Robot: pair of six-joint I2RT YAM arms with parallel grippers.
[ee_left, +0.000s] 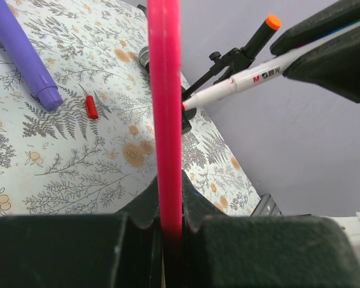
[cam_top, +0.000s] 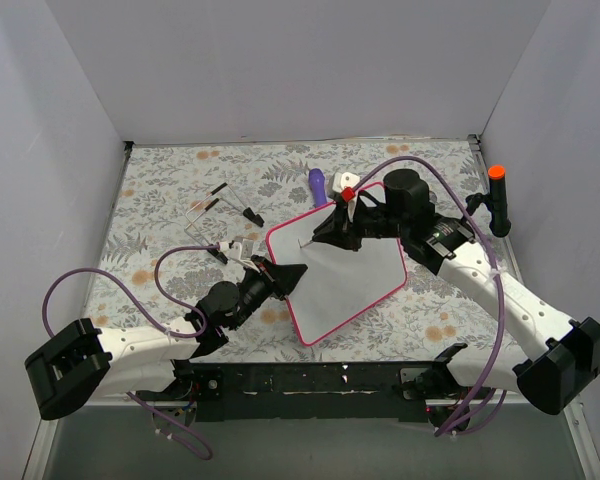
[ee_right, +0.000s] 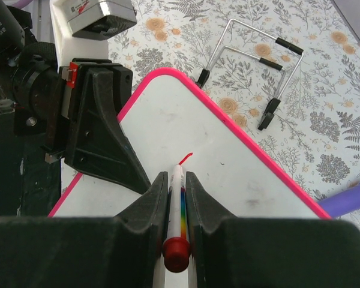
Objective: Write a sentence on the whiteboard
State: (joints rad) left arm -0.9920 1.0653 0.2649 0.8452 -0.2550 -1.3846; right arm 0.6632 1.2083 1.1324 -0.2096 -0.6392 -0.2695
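Robot lab enclosure, plain grey walls (cam_top: 280, 60), floral-covered table (cam_top: 160, 190)

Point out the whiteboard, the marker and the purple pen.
whiteboard (cam_top: 350, 280): top external view, bare white face.
marker (ee_right: 177, 198): right wrist view, white barrel.
purple pen (ee_left: 21, 54): left wrist view, middle of the body.

Floral-print cloth (cam_top: 160, 190) lay flat under everything. Wire stand (cam_top: 223, 208), silver with black tips, sat on it at far left of centre. Purple pen-like stick (cam_top: 318, 186) lay at far centre, with a small red cap (ee_left: 92, 107) near its tip, not touching. Black post (cam_top: 499, 205) with orange tip stood at far right edge. Plain grey walls (cam_top: 280, 60) enclosed three sides.
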